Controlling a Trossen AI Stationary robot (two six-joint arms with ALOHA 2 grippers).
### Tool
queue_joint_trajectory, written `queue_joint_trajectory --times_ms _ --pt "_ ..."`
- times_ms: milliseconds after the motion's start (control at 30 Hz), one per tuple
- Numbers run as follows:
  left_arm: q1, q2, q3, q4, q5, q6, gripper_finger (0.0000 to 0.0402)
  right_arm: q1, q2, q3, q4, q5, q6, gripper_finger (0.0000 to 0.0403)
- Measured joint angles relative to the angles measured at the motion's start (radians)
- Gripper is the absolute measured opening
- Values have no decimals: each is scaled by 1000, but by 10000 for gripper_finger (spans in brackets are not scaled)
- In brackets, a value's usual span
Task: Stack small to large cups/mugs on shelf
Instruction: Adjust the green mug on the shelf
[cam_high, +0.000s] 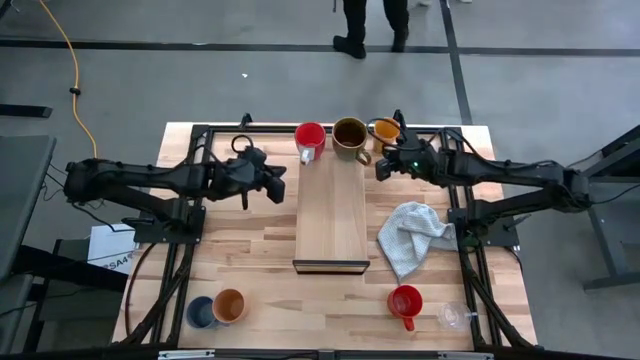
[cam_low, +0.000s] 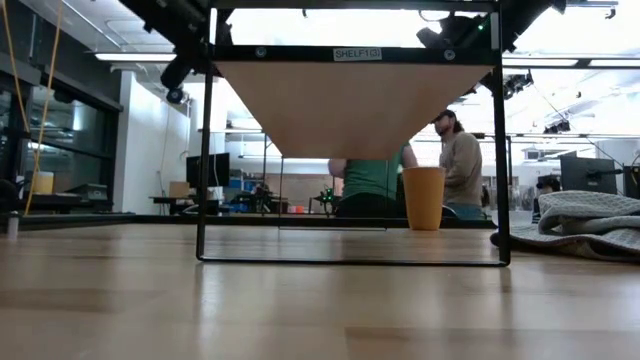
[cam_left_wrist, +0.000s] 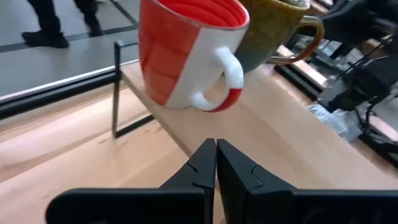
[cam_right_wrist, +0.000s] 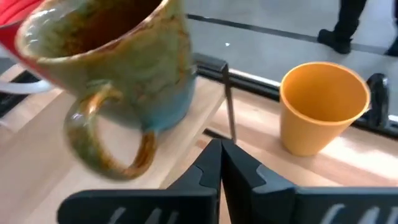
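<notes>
Mugs: we see our left gripper (cam_left_wrist: 216, 163) and right gripper (cam_right_wrist: 221, 163) both closed and empty, one on each side of the shelf (cam_high: 333, 215) at its far end. A red mug (cam_high: 309, 138) and the olive mug (cam_high: 350, 138) already stand there. An orange cup (cam_high: 386, 129) sits just right of them on the table, and the blue cup (cam_high: 200, 312), another orange cup (cam_high: 230, 305), second red mug (cam_high: 405, 302) and a glass cup (cam_high: 453, 316) wait along the near edge, so we judge most of the work is left.

A crumpled pale grey cloth (cam_high: 413, 236) lies right of centre on the plank-patterned wooden desk (cam_high: 250, 270). A yellow cable (cam_high: 72, 60) crosses the grey floor, upper left. A person's dark shoes (cam_high: 370, 42) stand at top centre.
</notes>
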Motion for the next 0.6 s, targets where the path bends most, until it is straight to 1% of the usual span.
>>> queue_joint_trajectory --times_ms 67,167,233,433,600 --pt "3 0 -22 61 11 8 1 -20 15 0 29 -11 -6 1" --pt "28 0 -44 122 60 19 1 -37 32 0 80 -90 -13 0" --pt "45 0 -44 144 83 18 1 -36 39 0 102 -122 -9 0" --pt "95 0 -44 146 96 17 0 -24 38 0 138 -146 -5 0" --pt "126 25 -44 182 183 14 0 -24 38 0 157 -193 15 0"
